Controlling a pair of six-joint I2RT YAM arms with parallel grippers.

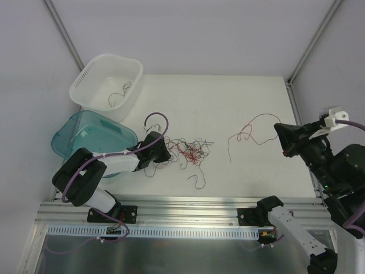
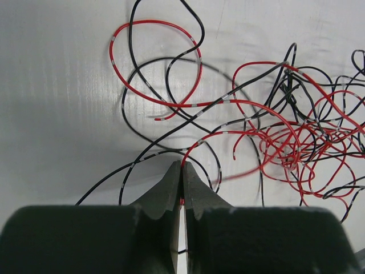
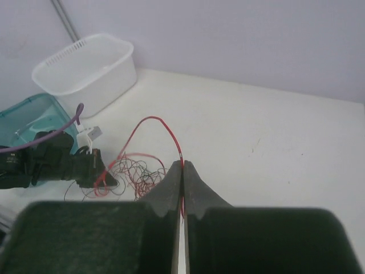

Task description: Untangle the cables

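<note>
The cables (image 1: 185, 151) lie as a knot of thin red and black wires on the white table, left of centre. My left gripper (image 1: 166, 154) sits at the knot's left edge. In the left wrist view the left gripper (image 2: 182, 166) is shut on a red cable (image 2: 211, 137) that runs into the tangle (image 2: 296, 142). My right gripper (image 1: 280, 130) is at the right side of the table. In its own view the right gripper (image 3: 183, 165) is shut on a single red strand (image 3: 154, 120) that arcs back toward the knot (image 3: 137, 174). That same red strand (image 1: 254, 120) curls across the table's right half.
A white slotted basket (image 1: 85, 85) at the back left holds a couple of thin wires (image 1: 120, 94). A teal bin (image 1: 68, 137) stands upright just beside the left arm. One loose dark strand (image 1: 198, 181) rests in front of the knot. An aluminium rail (image 1: 188, 206) runs along the near edge.
</note>
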